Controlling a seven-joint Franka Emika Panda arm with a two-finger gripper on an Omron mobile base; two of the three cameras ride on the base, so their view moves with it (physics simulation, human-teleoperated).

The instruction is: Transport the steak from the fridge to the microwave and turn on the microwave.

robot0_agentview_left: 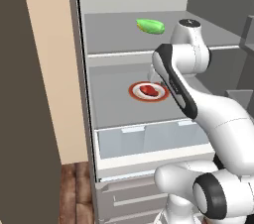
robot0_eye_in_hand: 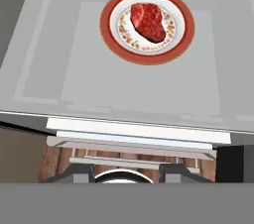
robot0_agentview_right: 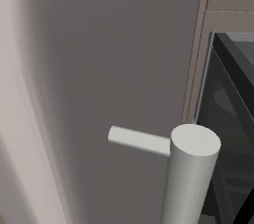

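Fridge [robot0_agentview_left: 119, 114]: open; grey shelves exposed, clear crisper bins below the middle shelf.
Steak [robot0_eye_in_hand: 148, 21]: lying on the red-rimmed plate [robot0_eye_in_hand: 111, 27], on the middle shelf, right of centre in the left base view.
Green vegetable [robot0_agentview_left: 150, 26]: on the upper shelf, far side, well apart from the plate.
Gripper [robot0_eye_in_hand: 126, 172]: fingertips at the near shelf edge, well short of the plate; nothing held; how far the jaws stand apart cannot be told.
Door handle [robot0_agentview_right: 191, 173]: pale grey bar, near the right base camera.

glossy white rounded arm [robot0_agentview_left: 218, 119] segments, dark grey joint bands
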